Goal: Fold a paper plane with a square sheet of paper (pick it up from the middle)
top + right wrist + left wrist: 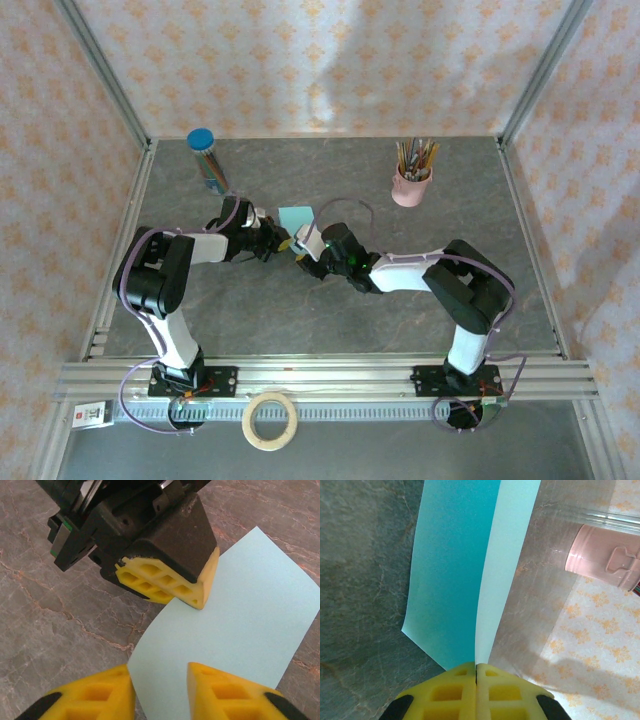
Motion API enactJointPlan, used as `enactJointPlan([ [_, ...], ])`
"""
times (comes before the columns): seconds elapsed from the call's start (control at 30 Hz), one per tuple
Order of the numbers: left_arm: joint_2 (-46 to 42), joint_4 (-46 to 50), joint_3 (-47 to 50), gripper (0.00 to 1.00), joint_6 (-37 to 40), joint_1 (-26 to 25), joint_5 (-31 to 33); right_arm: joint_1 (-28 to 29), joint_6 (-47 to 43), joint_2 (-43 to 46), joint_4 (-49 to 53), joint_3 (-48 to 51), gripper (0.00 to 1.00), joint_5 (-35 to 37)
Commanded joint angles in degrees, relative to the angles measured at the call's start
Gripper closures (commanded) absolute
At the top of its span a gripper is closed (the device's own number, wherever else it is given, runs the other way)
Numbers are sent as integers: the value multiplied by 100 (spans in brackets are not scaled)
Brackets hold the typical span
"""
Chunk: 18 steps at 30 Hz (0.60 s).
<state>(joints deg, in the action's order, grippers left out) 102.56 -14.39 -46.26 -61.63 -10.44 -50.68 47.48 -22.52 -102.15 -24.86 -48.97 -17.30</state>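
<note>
I hold the square sheet of paper (455, 570) in my left gripper (476, 667), whose yellow fingers are pressed flat together on it. From the left wrist view the turquoise paper bends away from that pinch in two faces, one darker and one paler, meeting along a line that runs straight out from my fingertips. I judge this hold keeps the sheet steady and presents a free edge so my other arm can take it for a fold.

My right gripper (159, 672) has its fingers spread, with a clear gap between them. The near edge of the sheet lies in that gap, and neither pad visibly presses on it, so I count nothing as held there. Across from it the left gripper (197, 597) bites the paper's side.

From above, the sheet (295, 217) sits mid-table just beyond both grippers, well apart from the pink pencil cup (412, 185). I cannot tell whether its far edge rests on the table (450, 320)
</note>
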Motion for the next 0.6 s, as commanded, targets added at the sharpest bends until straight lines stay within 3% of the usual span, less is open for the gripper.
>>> enactJointPlan([
  [0.0, 2, 66, 94, 95, 46, 23, -109, 16, 81, 29, -145, -76, 75, -100],
  [0.07, -55, 167, 67, 89, 129, 28, -94, 8, 110, 13, -94, -93, 82, -178],
  [0.13, -119, 671, -109, 74, 469, 119, -41, 15, 174, 7, -34, -95, 88, -279],
  [0.27, -439, 1728, -524, 59, 1269, 416, 453, -18, 405, -15, 232, -159, 95, -538],
  [0.33, -580, 1973, -774, 57, 1579, 438, 651, -58, 670, -54, 354, -208, 97, -715],
  [0.57, -309, 1311, -1097, 60, 1581, 148, 494, -176, 1567, -139, 327, -189, 98, -1450],
])
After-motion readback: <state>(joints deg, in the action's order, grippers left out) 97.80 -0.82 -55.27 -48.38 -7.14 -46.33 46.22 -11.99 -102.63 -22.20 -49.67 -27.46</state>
